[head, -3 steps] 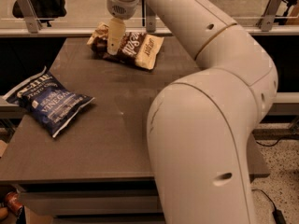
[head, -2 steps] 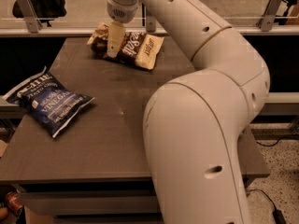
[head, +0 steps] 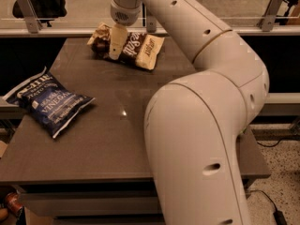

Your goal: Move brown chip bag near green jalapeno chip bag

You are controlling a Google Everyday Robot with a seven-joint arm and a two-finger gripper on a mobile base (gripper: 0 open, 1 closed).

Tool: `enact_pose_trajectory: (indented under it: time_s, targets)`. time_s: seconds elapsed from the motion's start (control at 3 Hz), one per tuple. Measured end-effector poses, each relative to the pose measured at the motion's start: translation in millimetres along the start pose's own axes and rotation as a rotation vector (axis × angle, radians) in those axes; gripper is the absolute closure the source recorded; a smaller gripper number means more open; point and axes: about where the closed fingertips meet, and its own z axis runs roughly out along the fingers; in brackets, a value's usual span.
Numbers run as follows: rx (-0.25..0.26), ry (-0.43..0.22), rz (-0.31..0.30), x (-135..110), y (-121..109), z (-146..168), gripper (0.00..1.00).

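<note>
Gripper (head: 115,53) at the far edge of the table (head: 108,144), pointing down onto the left half of the brown bag (head: 143,48). Its tip overlaps the bag's dark panel. Contact can't be confirmed or ruled out from this angle. Spread or closed: cannot tell, since only one pale side of the gripper shows.

Brown bag lies flat at the far edge, dark crumpled end to the left, cream end panel to the right. No corner is lifted.

Change over the last second: the gripper has sunk slightly toward the bag. The arm (head: 206,125) has shifted, and its big elbow joint now sits slightly further left in the right foreground. The brown bag has not moved, with the same outline in the same spot. Blue bag (head: 51,102) is also unmoved, at the near left with one corner over the table edge.

Reading: this looks like the final descent of the grasp, with transport not yet begun. The drop is small, and whether the gripper has reached grasp height can't be told from here.

Green bag: not in view. The arm blocks much of the table's right side, so it may lie behind it or out of frame. That cannot be settled here, so the direction of the carry is unknown.

Risks: a glossy bag may slide out of a shallow pinch. A grip on the crumpled end alone would let the bag hang and swing. The blue bag lies well apart, so it's no obstacle unless the path runs left.
</note>
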Motion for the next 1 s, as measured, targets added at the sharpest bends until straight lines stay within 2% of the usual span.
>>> enact_pose_trajectory:
  time_s: [0.33,1.0]
  targets:
    - [-0.011,-0.048,-0.003,4,3,-11,0.00]
    - [-0.060,-0.125,-0.051,33,16,-38,0.00]
